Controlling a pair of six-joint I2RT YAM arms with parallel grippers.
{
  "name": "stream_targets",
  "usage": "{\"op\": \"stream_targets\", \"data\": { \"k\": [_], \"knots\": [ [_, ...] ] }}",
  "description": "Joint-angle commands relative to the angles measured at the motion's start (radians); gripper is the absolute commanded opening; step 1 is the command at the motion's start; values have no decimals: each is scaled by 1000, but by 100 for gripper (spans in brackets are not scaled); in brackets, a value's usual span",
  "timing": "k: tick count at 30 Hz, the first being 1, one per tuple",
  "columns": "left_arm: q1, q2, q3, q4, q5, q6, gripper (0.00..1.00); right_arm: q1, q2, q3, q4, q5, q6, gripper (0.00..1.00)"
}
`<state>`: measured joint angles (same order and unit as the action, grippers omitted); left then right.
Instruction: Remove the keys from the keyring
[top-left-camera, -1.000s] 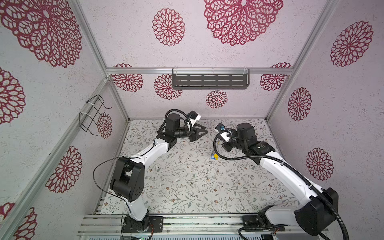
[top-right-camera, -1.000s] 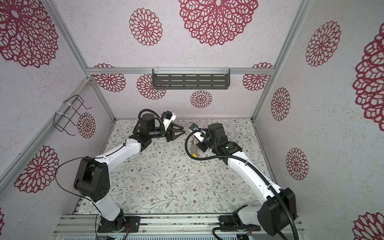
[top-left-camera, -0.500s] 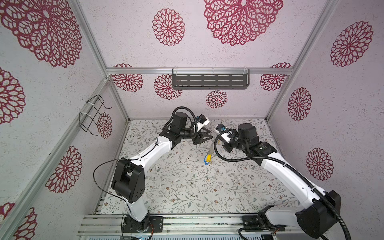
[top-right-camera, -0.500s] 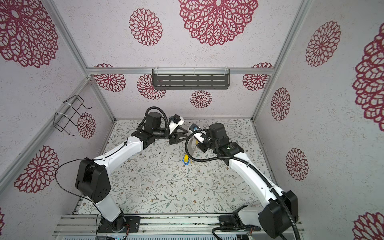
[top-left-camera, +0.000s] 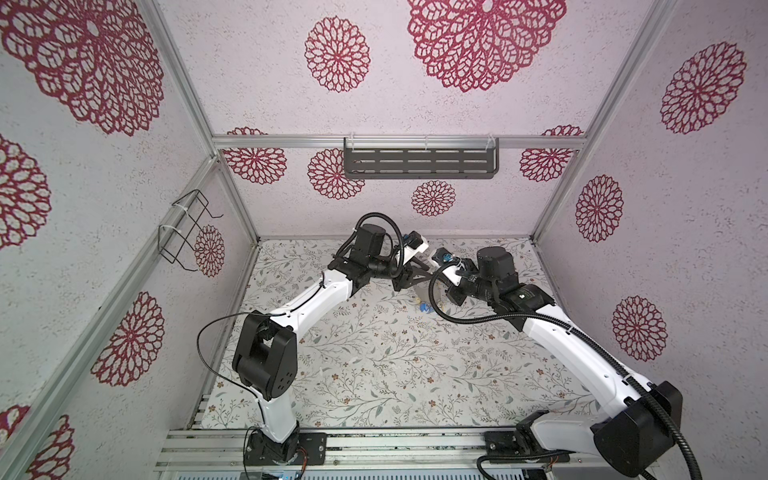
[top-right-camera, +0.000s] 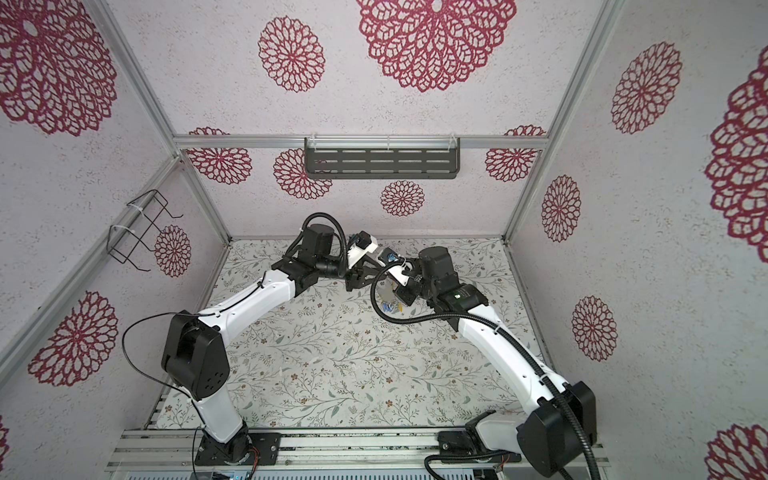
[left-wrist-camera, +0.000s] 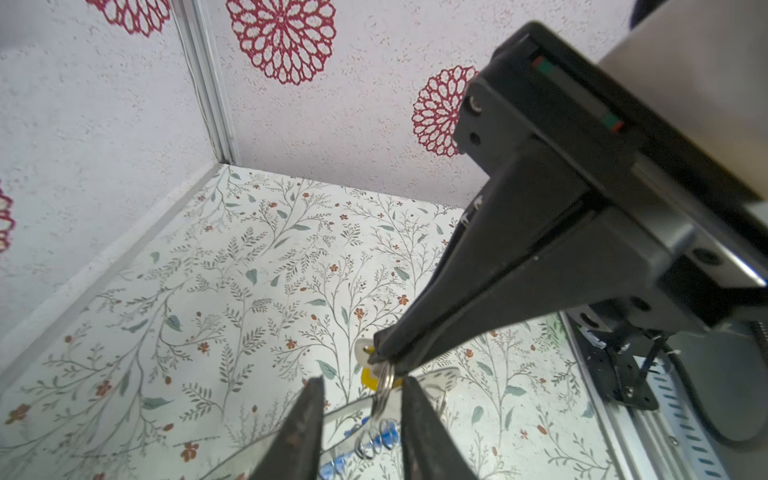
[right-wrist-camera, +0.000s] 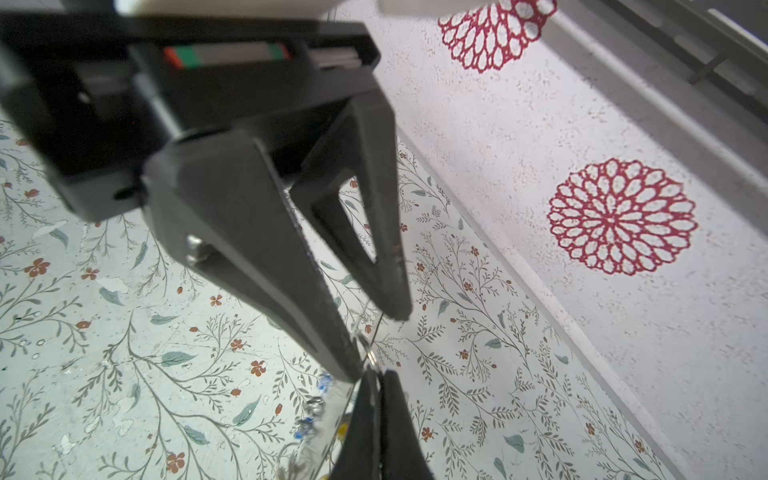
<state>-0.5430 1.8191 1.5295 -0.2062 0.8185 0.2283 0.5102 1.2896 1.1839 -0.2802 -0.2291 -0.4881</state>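
The task was at an early stage, as far as the pictures showed. The keyring (left-wrist-camera: 436, 378) was in the air above the table (top-left-camera: 374, 365), between the two arms, and it hung from the right gripper (left-wrist-camera: 381, 360). The fingers (right-wrist-camera: 390, 411) of this gripper were pressed fully together. They seemed to pinch the rim of the grey plate, though the exact place of contact was partly hidden. The keys (top-left-camera: 424, 307) hung under the plate in one bunch, with some blue keys (left-wrist-camera: 380, 438) lower down and one yellow key (left-wrist-camera: 369, 379) just beside the right fingertips. I could see no key lying loose on the table, so I judged that none was removed yet.

The left gripper (left-wrist-camera: 362, 379) was at the bunch from the other side. Its fingers (left-wrist-camera: 299, 428) stood a small way apart, with a silver split ring (left-wrist-camera: 384, 384) in the gap between them. They held nothing firmly, and I could not tell if a fingertip touched the ring. In my judgement the step in hand was to catch this ring, or its key, and to pull it out of its hole in the rim. After that, every other key remained to be taken off in the same way
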Motion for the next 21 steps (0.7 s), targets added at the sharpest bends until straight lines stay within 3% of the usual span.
{"op": "stream_targets", "data": {
  "k": [1, 6, 10, 12, 13, 15, 17, 19, 21],
  "knots": [
    [-8, 27, 41, -45, 6, 27, 18, 10, -43, 20, 37, -26, 20, 0],
    [-9, 37, 73, -101, -6, 39, 0, 11, -47, 17, 46, -24, 34, 0],
    [-6, 29, 75, -105, -7, 39, 0, 10, -53, 4, 69, 36, 86, 0],
    [-7, 23, 70, -107, -5, 40, 0, 9, -64, 0, 80, 123, 143, 0],
    [-5, 18, 68, -106, -1, 38, 0, -5, -67, 14, 64, 151, 184, 10],
    [-2, 11, 62, -103, 6, 39, 0, -77, -68, 49, 13, 64, 278, 31],
    [0, 2, 52, -91, 11, 37, 0, -183, -78, 36, 32, -134, 391, 43],
    [1, -4, 51, -85, 16, 33, 0, -233, -85, 3, 69, -245, 446, 45],
    [3, -10, 53, -78, 25, 28, 0, -240, -92, -31, 95, -272, 454, 45]
  ]
}}
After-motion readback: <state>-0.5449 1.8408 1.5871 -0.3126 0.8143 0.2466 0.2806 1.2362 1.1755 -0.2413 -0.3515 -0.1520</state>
